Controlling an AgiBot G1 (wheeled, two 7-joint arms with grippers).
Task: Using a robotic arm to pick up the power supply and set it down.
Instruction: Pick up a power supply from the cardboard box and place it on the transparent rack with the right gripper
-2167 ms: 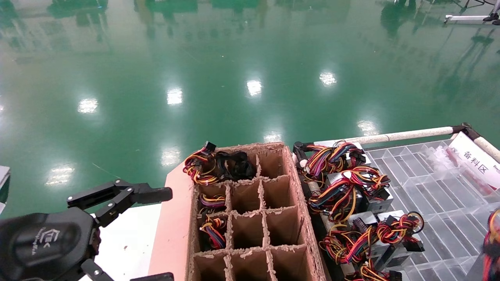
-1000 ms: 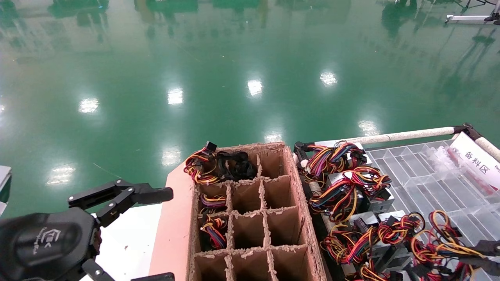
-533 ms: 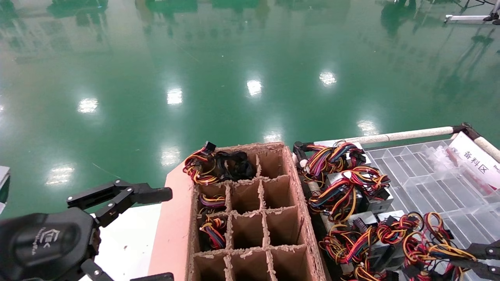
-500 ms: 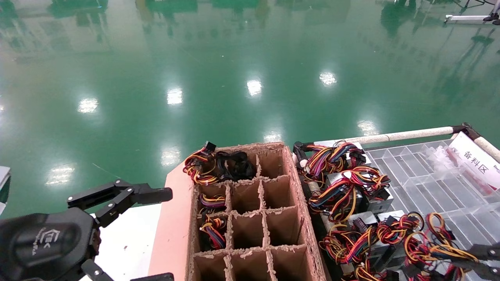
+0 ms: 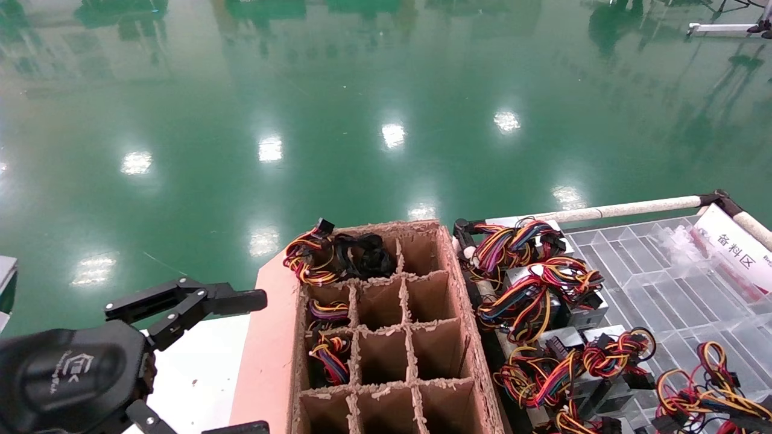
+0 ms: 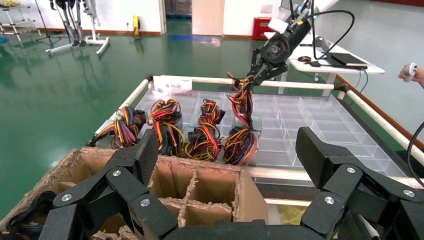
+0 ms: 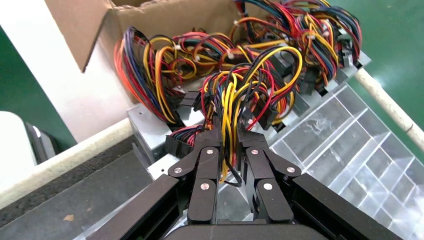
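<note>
The left gripper [image 5: 199,361] sits low on the left, over a white surface [image 5: 199,367] next to the cardboard box. Its fingers [image 6: 142,160] are spread wide apart and hold nothing.

The cardboard box [image 5: 386,337] stands in the middle. It is split into many small square holes. Some holes on its left side have wires in them, and a bunch of wires [image 5: 335,256] spills over the far left corner.

Just to the right of the box, a row of small metal boxes with bright wires [image 5: 537,289] lies on a clear plastic tray [image 5: 669,283]. A white sign [image 5: 733,244] stands at the far right edge of the tray.

The right gripper [image 7: 227,150] is over the near right part of the tray. Its fingers [image 7: 207,165] are squeezed together on the wires of the power supply [image 7: 240,100]. The wires are yellow, red, orange and black. In the left wrist view the robotic arm [image 6: 280,42] holds the wires up, and the grey metal box hangs below them, right over the tray beside the other boxes. In the head view only its wires [image 5: 702,392] show, at the bottom right corner.
</note>
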